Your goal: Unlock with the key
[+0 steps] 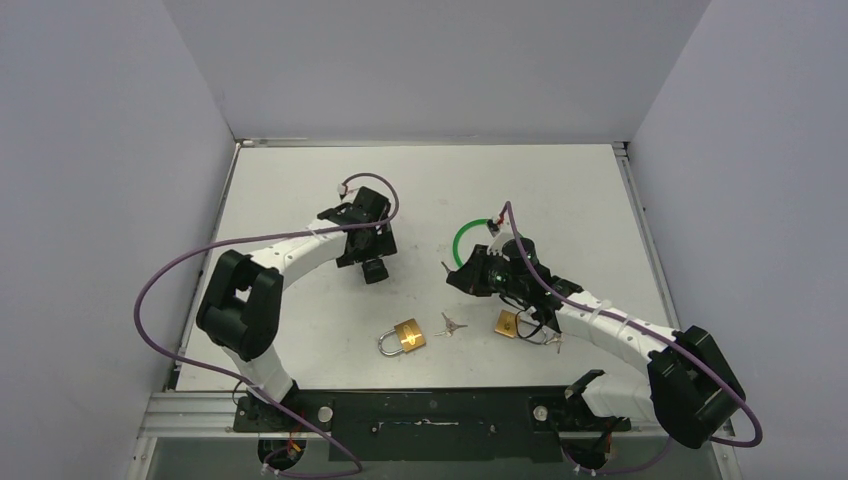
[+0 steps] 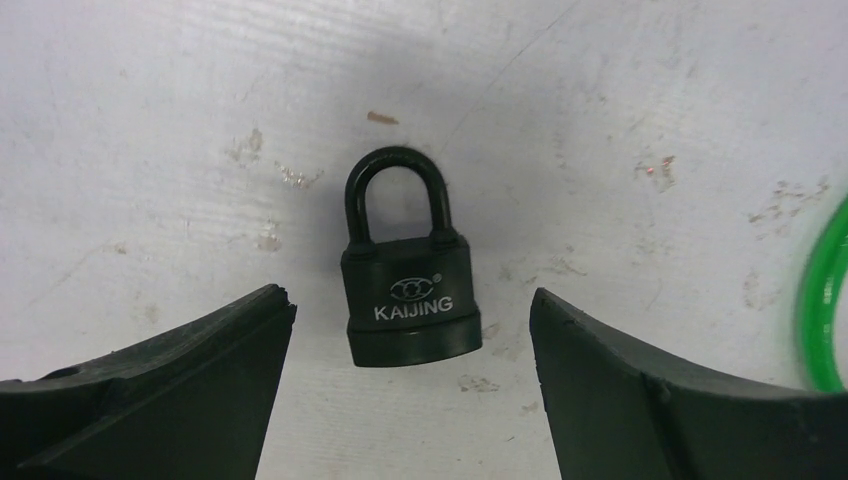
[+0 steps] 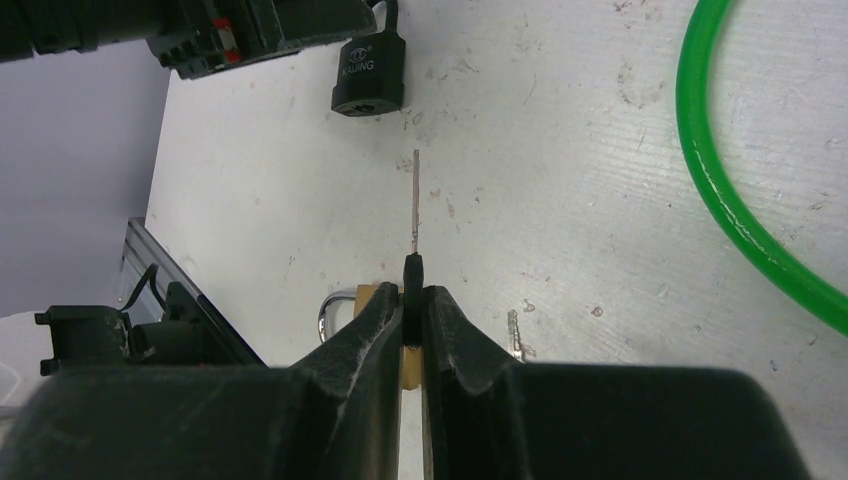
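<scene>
A black padlock (image 2: 410, 300) marked KAIJING lies flat on the white table, shackle pointing away. My left gripper (image 2: 410, 296) is open, one finger on each side of the lock's body and apart from it. In the top view the lock (image 1: 374, 272) sits just below the left gripper (image 1: 371, 258). My right gripper (image 3: 413, 290) is shut on a key with a black head (image 3: 412, 272). Its thin blade (image 3: 415, 200) points toward the black padlock (image 3: 368, 75) and stops well short of it. In the top view the right gripper (image 1: 452, 273) is to the right of the lock.
A green ring (image 1: 468, 240) lies beside the right gripper and shows in the wrist views (image 3: 740, 200) (image 2: 825, 300). Two brass padlocks (image 1: 405, 337) (image 1: 508, 323) and loose keys (image 1: 450, 325) lie near the front. One brass lock's shackle (image 3: 335, 302) shows under the right fingers.
</scene>
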Tool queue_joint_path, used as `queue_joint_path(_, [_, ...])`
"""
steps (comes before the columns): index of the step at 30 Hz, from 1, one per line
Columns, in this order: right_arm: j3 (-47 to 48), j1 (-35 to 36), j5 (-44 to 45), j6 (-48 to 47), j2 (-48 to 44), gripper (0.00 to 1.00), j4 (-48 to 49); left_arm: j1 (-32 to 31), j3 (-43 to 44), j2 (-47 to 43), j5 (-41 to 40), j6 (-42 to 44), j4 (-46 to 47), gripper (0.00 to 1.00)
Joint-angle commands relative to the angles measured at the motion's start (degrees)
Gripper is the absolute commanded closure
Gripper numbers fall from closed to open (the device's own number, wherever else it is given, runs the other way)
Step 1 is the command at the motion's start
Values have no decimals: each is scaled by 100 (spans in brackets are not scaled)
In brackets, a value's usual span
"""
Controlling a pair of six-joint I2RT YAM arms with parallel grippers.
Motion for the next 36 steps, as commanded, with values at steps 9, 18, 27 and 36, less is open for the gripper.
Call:
queue_joint_path(9, [-24,-37,-193,-231,-130,100,483,-54,-376,142,370,-258,320,9])
queue_joint_path(18, [-130,-29,-773,-677,-445,100,826,-62,-344,512,281,-490,261,19])
queue_joint_path(27, [-154,-29,-854,-557,-374,100,894,-46,-329,124,648,-503,255,80])
queue_joint_path(36, [199,956,-967,-1229,-539,100,588,211,-302,-960,2753,-1180,893,93])
